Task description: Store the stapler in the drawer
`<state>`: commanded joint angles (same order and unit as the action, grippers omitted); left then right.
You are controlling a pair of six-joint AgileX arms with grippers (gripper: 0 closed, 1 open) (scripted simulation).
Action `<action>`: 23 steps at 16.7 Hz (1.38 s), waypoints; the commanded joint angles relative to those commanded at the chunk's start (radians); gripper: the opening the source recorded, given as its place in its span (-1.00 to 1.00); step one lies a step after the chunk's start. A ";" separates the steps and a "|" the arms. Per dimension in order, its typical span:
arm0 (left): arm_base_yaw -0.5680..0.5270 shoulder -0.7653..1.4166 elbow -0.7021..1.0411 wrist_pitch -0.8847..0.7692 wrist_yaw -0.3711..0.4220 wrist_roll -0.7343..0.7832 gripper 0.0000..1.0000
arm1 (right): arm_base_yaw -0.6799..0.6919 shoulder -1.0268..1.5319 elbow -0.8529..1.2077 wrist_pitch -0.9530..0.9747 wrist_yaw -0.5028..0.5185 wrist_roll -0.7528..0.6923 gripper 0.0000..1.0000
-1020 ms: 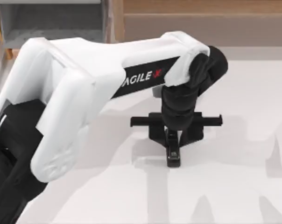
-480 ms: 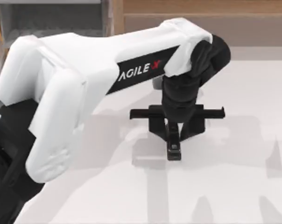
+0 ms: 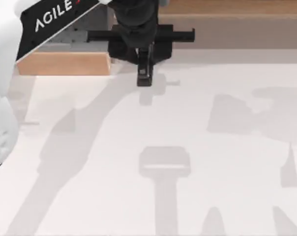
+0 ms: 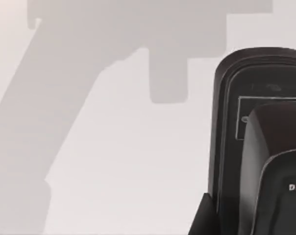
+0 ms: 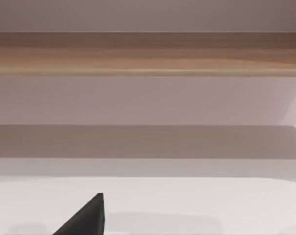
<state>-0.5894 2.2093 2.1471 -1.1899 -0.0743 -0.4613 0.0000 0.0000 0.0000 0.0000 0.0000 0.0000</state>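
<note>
My left gripper (image 3: pixel 144 60) is shut on the stapler (image 3: pixel 144 74), a small narrow black bar, and holds it above the table at the back. In the top view the stapler hangs just right of the right end of the drawer's tan front panel (image 3: pixel 65 63). The grey inside of the drawer (image 3: pixel 92 29) lies behind that panel, partly hidden by my left arm. In the left wrist view the stapler (image 4: pixel 226 147) shows close up over the white table. A black part of my right gripper (image 5: pixel 86 218) shows in the right wrist view.
A long brown wooden unit (image 3: pixel 237 22) runs along the back right and also shows in the right wrist view (image 5: pixel 148 54). The white table (image 3: pixel 153 162) spreads out in front, crossed by arm shadows.
My left arm has risen and swung from the table's middle to the back, carrying the stapler up beside the drawer's front panel.
</note>
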 joint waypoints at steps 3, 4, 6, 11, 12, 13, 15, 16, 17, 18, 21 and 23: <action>0.175 -0.074 0.047 -0.021 -0.050 0.200 -1.00 | 0.000 0.000 0.000 0.000 0.000 0.000 1.00; 0.240 -0.090 0.059 -0.029 -0.066 0.267 -1.00 | 0.000 0.000 0.000 0.000 0.000 0.000 1.00; 0.376 -0.105 0.077 -0.042 -0.091 0.399 -1.00 | 0.000 0.000 0.000 0.000 0.000 0.000 1.00; 0.690 -0.034 0.096 -0.041 -0.100 0.666 -1.00 | 0.000 0.000 0.000 0.000 0.000 0.000 1.00; 0.740 -0.004 0.095 -0.034 -0.090 0.704 -1.00 | 0.000 0.000 0.000 0.000 0.000 0.000 1.00; 0.783 0.029 0.093 -0.026 -0.078 0.737 -1.00 | 0.000 0.000 0.000 0.000 0.000 0.000 1.00; 0.851 0.100 0.088 -0.006 -0.043 0.783 -1.00 | 0.000 0.000 0.000 0.000 0.000 0.000 1.00; 0.875 0.136 0.084 0.003 -0.023 0.799 -1.00 | 0.000 0.000 0.000 0.000 0.000 0.000 1.00; 0.893 0.169 0.080 0.010 -0.002 0.810 -1.00 | 0.000 0.000 0.000 0.000 0.000 0.000 1.00; 0.903 0.198 0.074 0.012 0.017 0.817 -1.00 | 0.000 0.000 0.000 0.000 0.000 0.000 1.00; 0.913 0.244 0.048 -0.010 0.057 0.824 -1.00 | 0.000 0.000 0.000 0.000 0.000 0.000 1.00; 0.914 0.246 0.043 -0.016 0.060 0.824 -1.00 | 0.000 0.000 0.000 0.000 0.000 0.000 1.00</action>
<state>0.3242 2.4553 2.1900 -1.2059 -0.0141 0.3626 0.0000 0.0000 0.0000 0.0000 0.0000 0.0000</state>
